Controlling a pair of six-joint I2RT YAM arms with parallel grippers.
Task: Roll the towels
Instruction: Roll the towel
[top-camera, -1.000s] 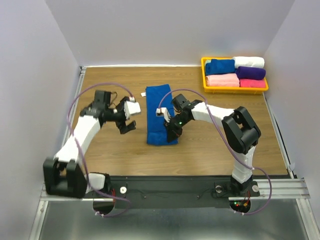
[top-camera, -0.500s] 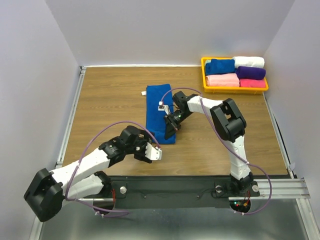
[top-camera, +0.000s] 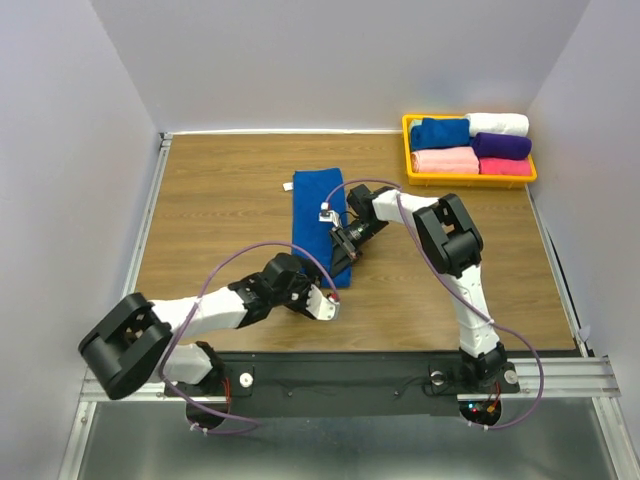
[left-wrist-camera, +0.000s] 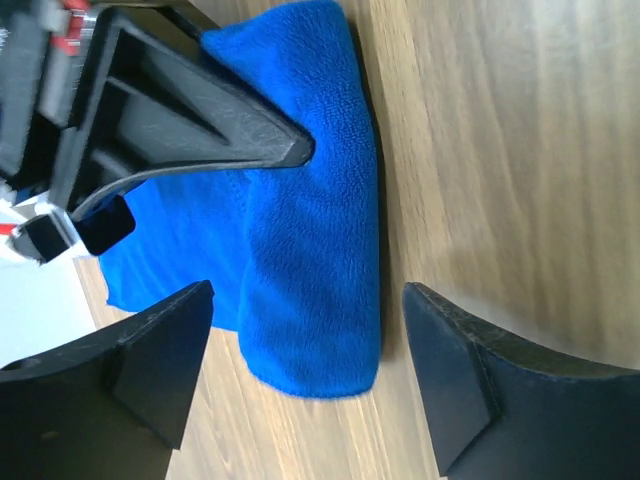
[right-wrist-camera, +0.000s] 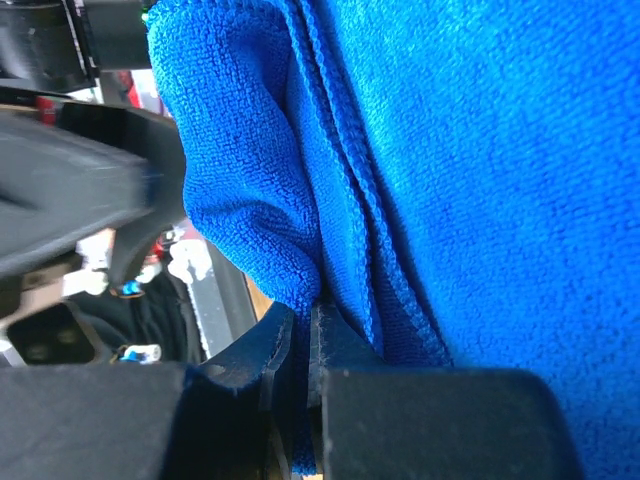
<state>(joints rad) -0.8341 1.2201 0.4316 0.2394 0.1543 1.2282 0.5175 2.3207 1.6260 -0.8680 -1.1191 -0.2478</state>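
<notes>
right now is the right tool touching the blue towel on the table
Touching. The right wrist view shows the right tool shut on a fold of the blue towel, with the cloth pinched between its closed jaws.

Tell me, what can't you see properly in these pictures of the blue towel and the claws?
- Top view: the near end of the blue towel is partly hidden by the left claw and right claw.
- Right wrist view: the towel runs off the top and right edges.
- Top view: the towels in the yellow tray are too small to tell rolled from folded.
</notes>
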